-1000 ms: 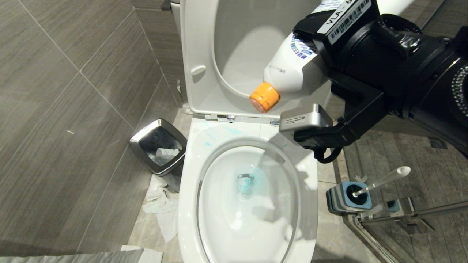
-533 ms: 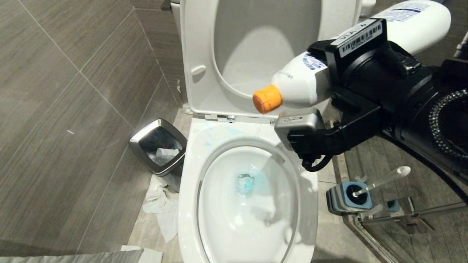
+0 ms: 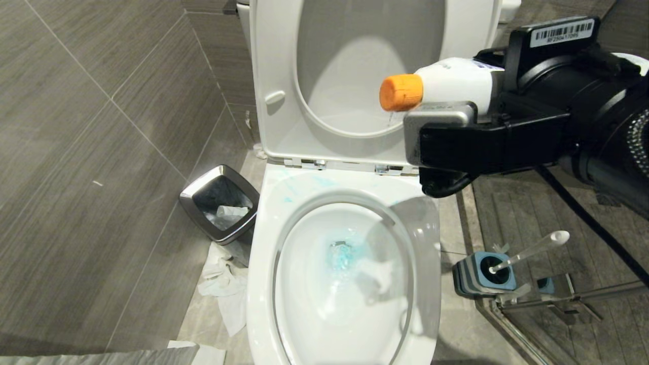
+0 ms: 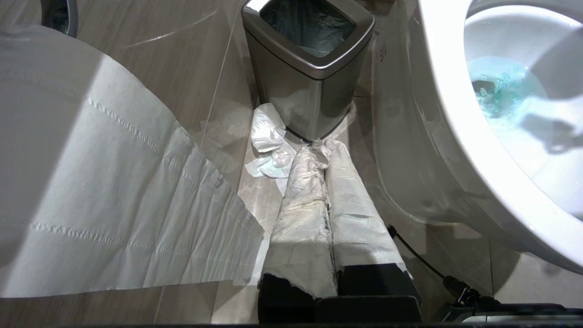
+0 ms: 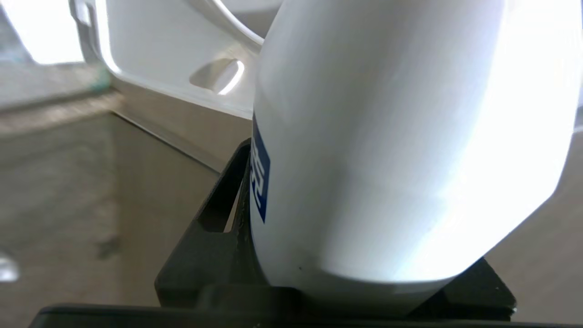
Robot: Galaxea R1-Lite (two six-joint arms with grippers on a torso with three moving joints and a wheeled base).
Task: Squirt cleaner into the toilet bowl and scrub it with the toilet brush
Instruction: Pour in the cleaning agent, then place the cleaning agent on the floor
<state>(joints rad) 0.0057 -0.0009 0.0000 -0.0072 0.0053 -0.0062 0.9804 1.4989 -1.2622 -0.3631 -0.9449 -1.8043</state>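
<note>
White plastic, the cleaner bottle (image 3: pixel 451 81) is clamped in the right gripper (image 3: pixel 487 101), held level above the toilet bowl (image 3: pixel 263 263) with its orange cap (image 3: pixel 401 92) pointed toward the robot's left. Blue cleaner (image 3: pixel 340 257) is seen tinting the water. The toilet brush (image 3: pixel 530 250) stands in its holder (image 3: pixel 481 276) below that gripper, handle slanting up and rightward. The left gripper (image 4: pixel 325 255), paper-wrapped, is held shut beside the bin (image 4: pixel 309 68).

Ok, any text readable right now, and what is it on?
On the barcode sticker on the right arm: one code line beside the bars, roughly "RF250417095".
On the cleaner bottle: blue print, mostly hidden, unreadable; the right wrist view shows only a cut-off white-on-blue fragment.
No other text visible.
</note>
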